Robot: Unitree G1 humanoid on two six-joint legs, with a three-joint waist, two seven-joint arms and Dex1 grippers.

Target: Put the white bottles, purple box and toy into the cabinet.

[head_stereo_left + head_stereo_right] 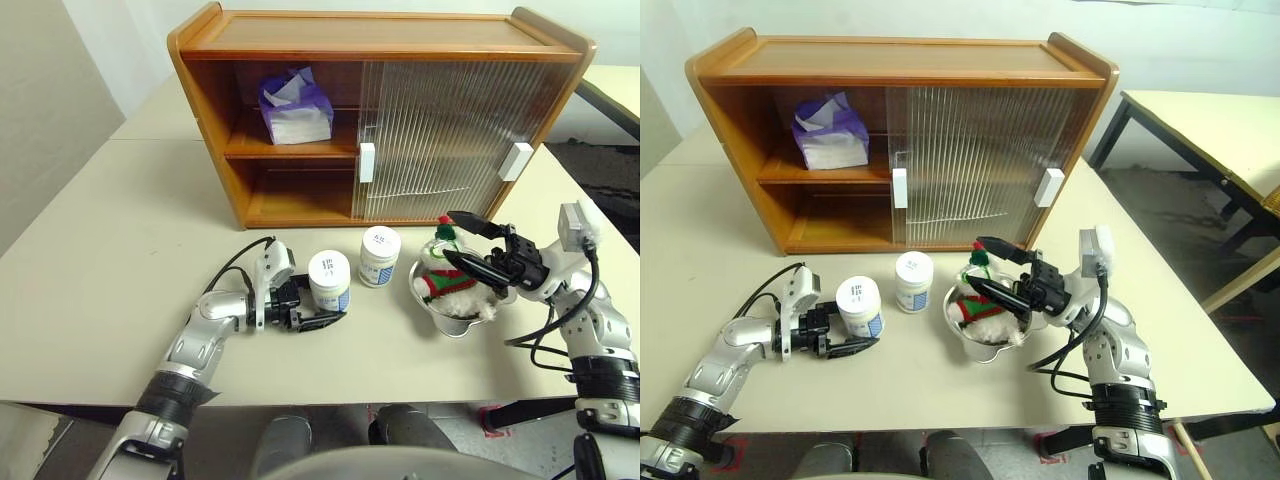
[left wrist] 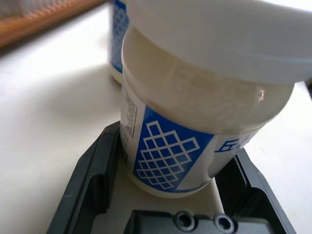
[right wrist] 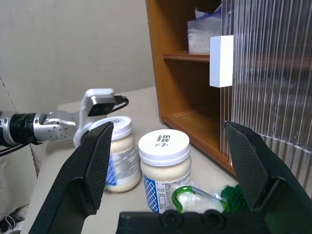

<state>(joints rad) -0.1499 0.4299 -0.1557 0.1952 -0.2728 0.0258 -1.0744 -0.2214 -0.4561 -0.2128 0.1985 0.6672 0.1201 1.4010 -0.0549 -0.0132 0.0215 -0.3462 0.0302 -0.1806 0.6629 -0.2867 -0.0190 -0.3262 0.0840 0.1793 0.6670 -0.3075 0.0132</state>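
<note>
1. 2 grippers and 5 task items sit on or above one pale table [image 1: 120,300].
2. Left gripper [image 1: 318,318]: lying low on the table, its black fingers [image 2: 92,180] spread to either side of the nearer white bottle [image 1: 329,281]; whether they press on it I cannot tell.
3. Nearer white bottle: upright on the table between those fingers, blue-and-white label facing out.
4. Purple box [image 1: 295,107]: on the upper shelf of the cabinet [image 1: 380,40], at the open left half.
5. Second white bottle [image 1: 380,256]: upright on the table, just beside the first and in front of the cabinet.
6. Toy [image 1: 447,283]: lying in a metal bowl [image 1: 455,322] on the table.
7. Right gripper [image 1: 465,240]: held above the toy and bowl, jaws spread wide, gripping nothing.
8. Cabinet doors: 2 ribbed sliding panels cover its right half.
</note>
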